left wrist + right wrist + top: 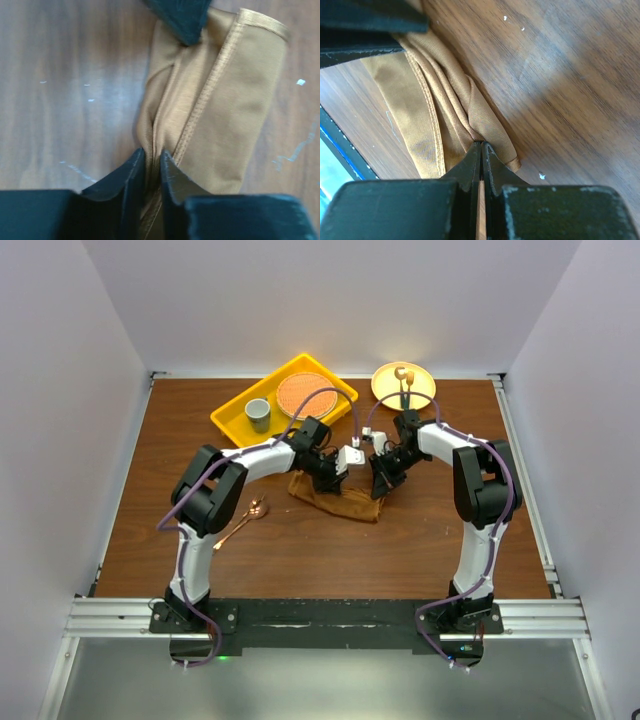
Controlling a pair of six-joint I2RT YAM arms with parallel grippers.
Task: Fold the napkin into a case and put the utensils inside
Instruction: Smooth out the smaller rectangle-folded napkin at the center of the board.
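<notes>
The rust-brown napkin (335, 498) lies folded into a narrow bunched strip at the table's middle. My left gripper (337, 478) is shut on a fold near its middle; in the left wrist view (152, 159) cloth (235, 100) is pinched between the jaws. My right gripper (381, 486) is shut on the strip's right end, and the right wrist view (481, 148) shows its jaws closed on the cloth's (420, 100) hem. The copper spoon (243, 521) lies on the table left of the napkin, apart from both grippers.
A yellow tray (232, 420) at the back holds a grey cup (258, 414) and an orange round plate (305, 393). A yellow plate (420, 390) at back right carries a dark-handled, gold-tipped utensil (403, 382). White walls surround the table.
</notes>
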